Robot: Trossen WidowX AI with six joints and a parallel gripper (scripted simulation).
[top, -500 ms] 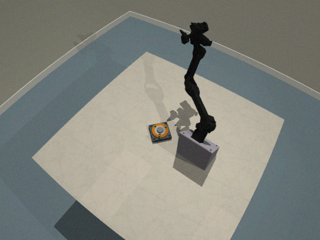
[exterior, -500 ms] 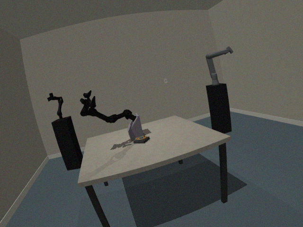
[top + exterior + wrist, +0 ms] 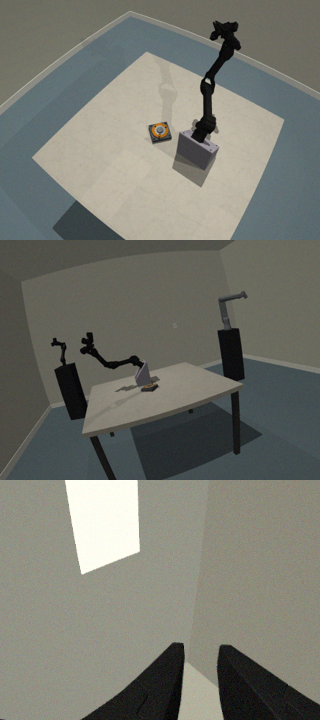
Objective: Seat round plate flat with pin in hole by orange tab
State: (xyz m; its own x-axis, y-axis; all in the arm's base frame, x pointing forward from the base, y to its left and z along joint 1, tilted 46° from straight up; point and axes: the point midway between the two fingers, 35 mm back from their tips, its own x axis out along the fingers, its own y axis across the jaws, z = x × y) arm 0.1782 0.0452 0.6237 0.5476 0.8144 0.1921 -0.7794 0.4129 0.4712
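Note:
The round orange plate (image 3: 153, 130) (image 3: 145, 387) sits around the grey post (image 3: 160, 129) on the dark square base (image 3: 162, 141) (image 3: 148, 389). A small orange piece sticks up at the plate's edge in the exterior view. A dark mark shows on the ring's near side in the top view. Whether the pin is in the hole, and whether the plate lies flat or tilted, is too small to tell. My gripper (image 3: 200, 654) (image 3: 214, 22) is high in the air, far from the plate. Its fingers stand a narrow gap apart with nothing between them.
The base stands on the pale table (image 3: 108, 116) (image 3: 180, 395), beside the lilac mounting block (image 3: 193, 152) (image 3: 144, 376) of my arm. Two other arms stand on black pedestals (image 3: 71, 392) (image 3: 231, 353) away from the table. The wrist view shows walls and a bright panel (image 3: 107, 522).

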